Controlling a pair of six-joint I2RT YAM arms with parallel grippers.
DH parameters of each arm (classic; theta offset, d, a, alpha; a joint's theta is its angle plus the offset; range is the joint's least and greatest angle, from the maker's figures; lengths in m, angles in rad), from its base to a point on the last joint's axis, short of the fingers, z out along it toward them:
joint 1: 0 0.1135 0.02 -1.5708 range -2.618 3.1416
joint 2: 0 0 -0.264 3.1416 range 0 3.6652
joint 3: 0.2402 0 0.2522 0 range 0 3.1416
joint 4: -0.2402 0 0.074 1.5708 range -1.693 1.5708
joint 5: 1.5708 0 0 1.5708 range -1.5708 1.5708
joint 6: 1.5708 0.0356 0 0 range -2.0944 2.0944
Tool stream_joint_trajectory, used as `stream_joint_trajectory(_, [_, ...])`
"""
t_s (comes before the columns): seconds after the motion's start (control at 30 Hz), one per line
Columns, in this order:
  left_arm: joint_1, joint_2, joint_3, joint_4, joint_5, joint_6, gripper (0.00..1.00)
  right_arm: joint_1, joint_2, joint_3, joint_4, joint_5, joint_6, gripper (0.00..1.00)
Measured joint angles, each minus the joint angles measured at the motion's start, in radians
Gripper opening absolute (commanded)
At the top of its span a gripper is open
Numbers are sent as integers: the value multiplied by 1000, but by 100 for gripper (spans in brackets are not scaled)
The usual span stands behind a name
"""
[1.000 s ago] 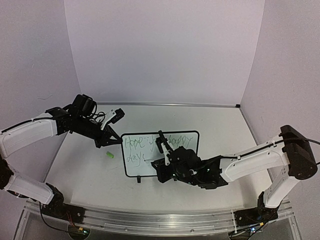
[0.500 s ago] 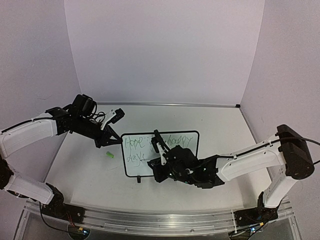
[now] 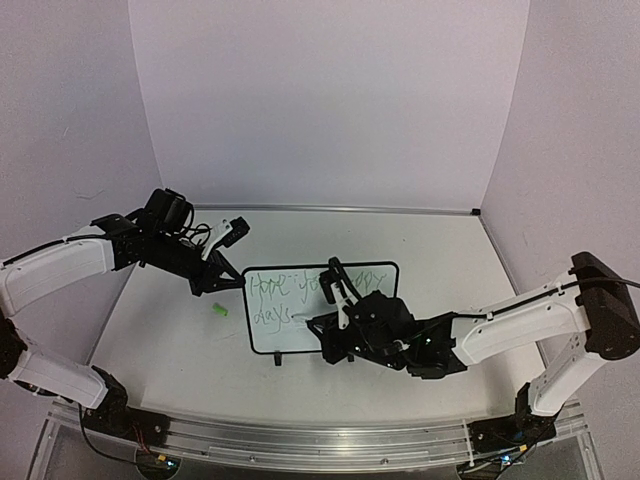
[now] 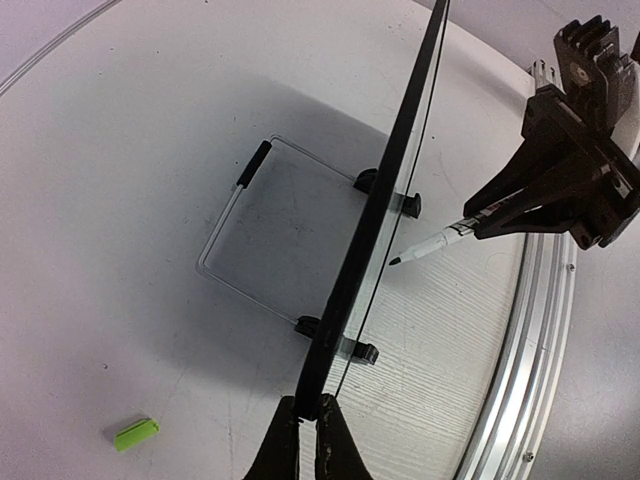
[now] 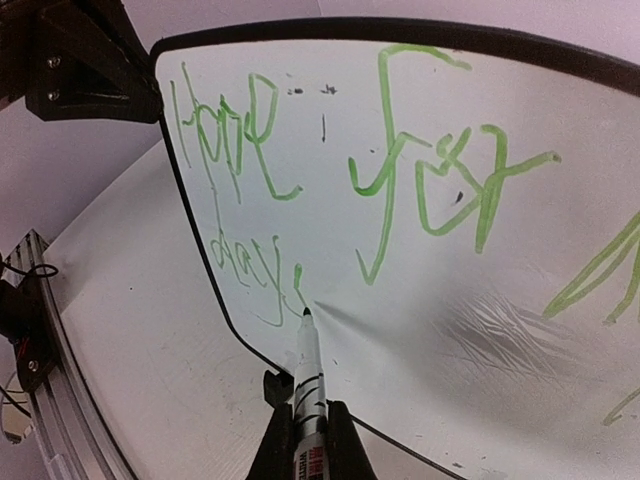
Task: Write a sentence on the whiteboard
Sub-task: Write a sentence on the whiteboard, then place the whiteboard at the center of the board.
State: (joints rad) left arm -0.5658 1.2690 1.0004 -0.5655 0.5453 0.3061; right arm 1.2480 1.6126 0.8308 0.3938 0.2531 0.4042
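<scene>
The glossy, round-cornered whiteboard (image 3: 290, 340) is pinched by the left gripper (image 4: 308, 415); a slim white marker (image 5: 307, 365) is clamped in the right gripper (image 5: 308, 425).

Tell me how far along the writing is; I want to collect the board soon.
Done: the sentence shows "Hope for", a partly hidden word, and "days" below, in green on the whiteboard. In hand: the right claw grips the marker, tip at the end of "days"; the left claw pinches the whiteboard's edge. Left: probably just a finishing stroke.
</scene>
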Motion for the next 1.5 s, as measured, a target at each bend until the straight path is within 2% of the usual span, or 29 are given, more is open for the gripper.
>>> stream_joint_trajectory(0.83, [-3, 0, 0, 2, 0, 0, 0, 1, 24, 11, -47, 28, 13, 0])
stream_joint_trajectory(1.03, [-5, 0, 0, 1, -15, -4, 17, 0, -29, -15, -23, -9, -39, 0])
stream_joint_trajectory(1.3, [-8, 1, 0, -23, -65, -21, 56, 0, -195, -17, -15, -4, -116, 0])
stream_joint_trajectory(1.4, [-8, -2, 0, -30, -84, -26, 63, 0, -231, 2, -49, 25, -140, 0])
stream_joint_trajectory(1.5, [-7, -18, 0, -30, -103, -28, 67, -1, -249, 40, -99, 67, -168, 0])
